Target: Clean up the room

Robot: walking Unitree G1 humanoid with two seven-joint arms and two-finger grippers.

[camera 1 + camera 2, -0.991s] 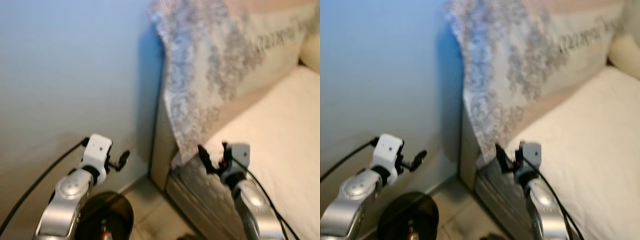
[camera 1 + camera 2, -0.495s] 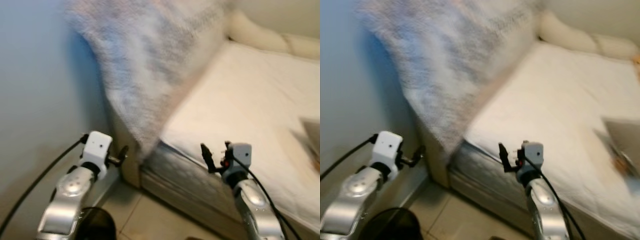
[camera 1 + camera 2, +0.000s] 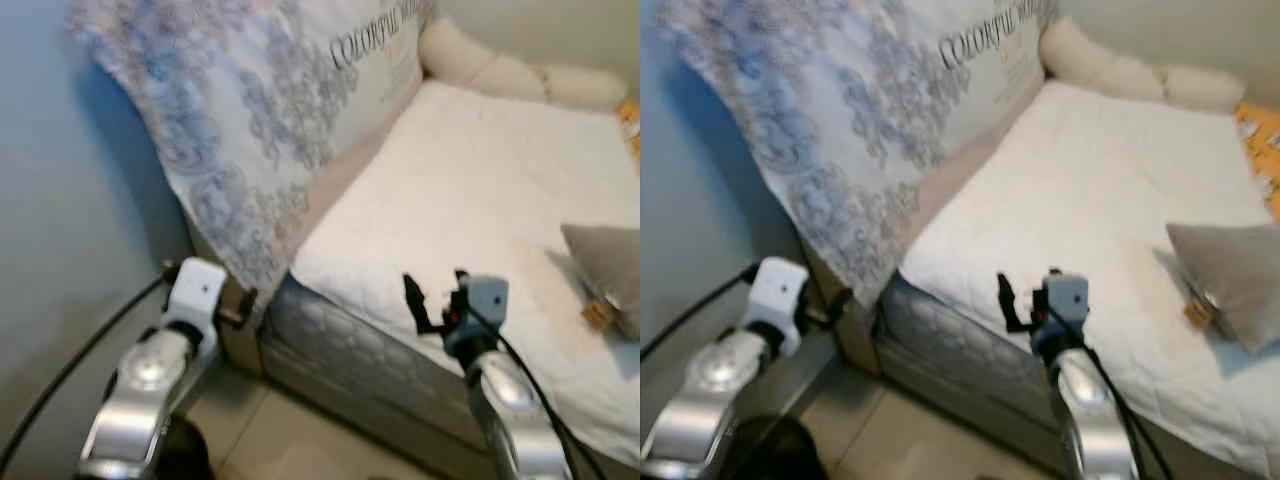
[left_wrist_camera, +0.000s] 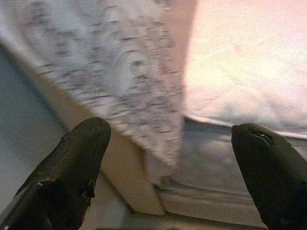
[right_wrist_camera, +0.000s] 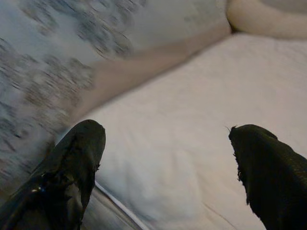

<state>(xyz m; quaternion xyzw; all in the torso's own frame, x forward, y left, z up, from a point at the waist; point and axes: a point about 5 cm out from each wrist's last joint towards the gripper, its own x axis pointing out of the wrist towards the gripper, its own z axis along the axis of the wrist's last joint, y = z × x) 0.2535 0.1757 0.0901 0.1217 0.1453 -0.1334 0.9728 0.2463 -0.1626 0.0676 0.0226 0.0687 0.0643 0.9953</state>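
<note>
Robot stands at the foot corner of a bed (image 3: pixel 470 180) with a white quilted cover; both arms raised ahead of it. Left claw (image 4: pixel 168 158) spread wide, nothing between the fingers, hovering near the bed's corner just beside the hanging edge of a patterned blanket (image 3: pixel 250 130). Right claw (image 5: pixel 168 163) likewise wide open and empty, held over the near edge of the mattress. Blanket is draped over the bed's end board, grey-blue floral print with lettering, its lower edge hanging loose down to the mattress corner. A grey cushion (image 3: pixel 1225 275) with a small tag lies on the cover at the robot's right, well apart from either claw; cream pillows (image 3: pixel 480 70) line the far side. Judgement: which item the tidying targets is not evident; blanket and cushion are the candidates. Blanket reads as soft, limp, light to moderate in weight; it will sag and slide, so pinch a bunched fold at the hanging corner, ideally both claws on the one edge. Cushion looks light, squashy, not fragile; take it at a corner or seam
</note>
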